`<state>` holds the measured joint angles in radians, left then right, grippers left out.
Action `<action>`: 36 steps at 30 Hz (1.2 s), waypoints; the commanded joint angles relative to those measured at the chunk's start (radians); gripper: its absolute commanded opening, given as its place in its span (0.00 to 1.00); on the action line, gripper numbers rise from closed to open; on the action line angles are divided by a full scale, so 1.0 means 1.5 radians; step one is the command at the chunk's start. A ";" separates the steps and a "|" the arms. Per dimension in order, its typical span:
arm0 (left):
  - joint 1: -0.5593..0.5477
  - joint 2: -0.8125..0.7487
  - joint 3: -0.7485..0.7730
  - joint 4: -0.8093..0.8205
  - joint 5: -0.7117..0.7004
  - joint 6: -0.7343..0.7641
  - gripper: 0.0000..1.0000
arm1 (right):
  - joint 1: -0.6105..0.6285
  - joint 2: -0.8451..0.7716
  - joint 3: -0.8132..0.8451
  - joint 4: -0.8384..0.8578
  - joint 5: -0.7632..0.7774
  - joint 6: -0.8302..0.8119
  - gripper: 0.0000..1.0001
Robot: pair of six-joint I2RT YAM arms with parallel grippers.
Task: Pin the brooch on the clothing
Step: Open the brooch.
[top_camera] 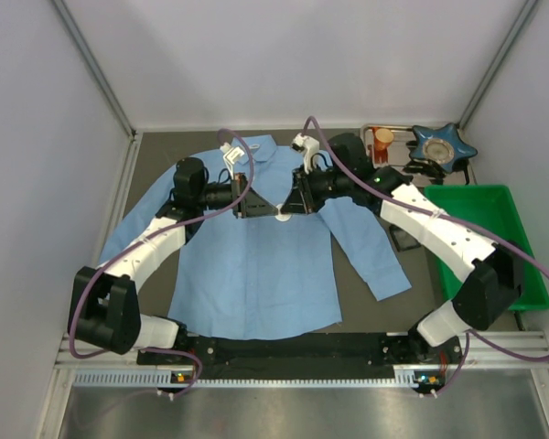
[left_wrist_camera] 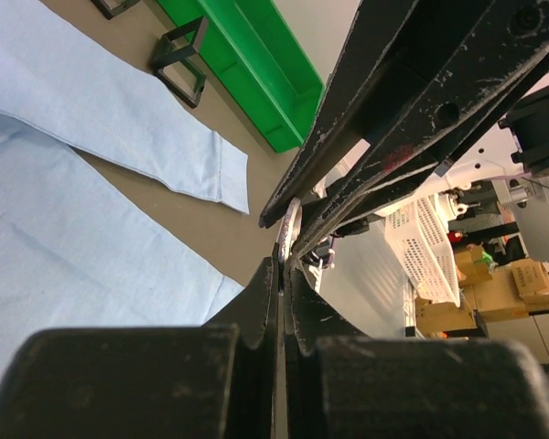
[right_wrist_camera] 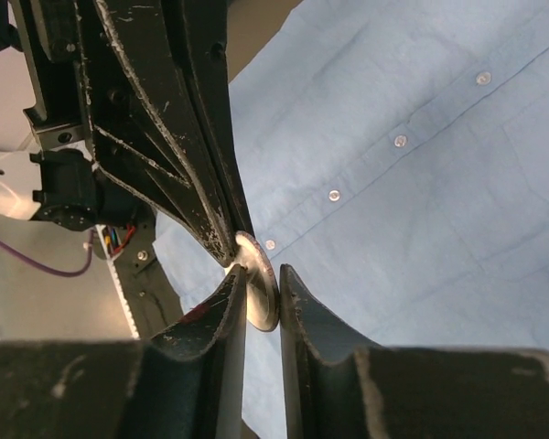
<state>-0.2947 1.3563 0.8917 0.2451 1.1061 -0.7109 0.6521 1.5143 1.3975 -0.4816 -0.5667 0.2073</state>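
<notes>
The brooch (right_wrist_camera: 261, 291) is clamped by the left gripper (left_wrist_camera: 281, 268) and straddled by the right gripper (right_wrist_camera: 262, 277), grip unclear; seemingly a handover, so firm closure is needed.

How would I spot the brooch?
Find the big light blue shirt lying flat. Just below its collar, both robot arms' black fingers meet. Between them is the brooch: a small flat silvery disc, bigger than the shirt's tiny buttons.

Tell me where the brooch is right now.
Centre of the top view: the brooch is pinched by the left hand above the upper chest of the shirt, with the right hand straddling it.
</notes>
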 commanded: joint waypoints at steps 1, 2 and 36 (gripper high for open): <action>0.007 -0.021 0.002 0.038 0.018 -0.004 0.00 | 0.002 -0.002 0.031 -0.033 0.045 -0.055 0.11; 0.007 -0.020 0.002 0.039 0.018 -0.005 0.00 | 0.002 -0.002 0.033 -0.033 0.046 -0.058 0.09; 0.004 -0.020 0.081 -0.203 0.121 0.228 0.00 | 0.008 0.020 0.057 -0.109 -0.211 -0.286 0.45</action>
<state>-0.2832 1.3502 0.9745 -0.0719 1.2285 -0.3977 0.6449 1.5150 1.4788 -0.6552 -0.8875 -0.1925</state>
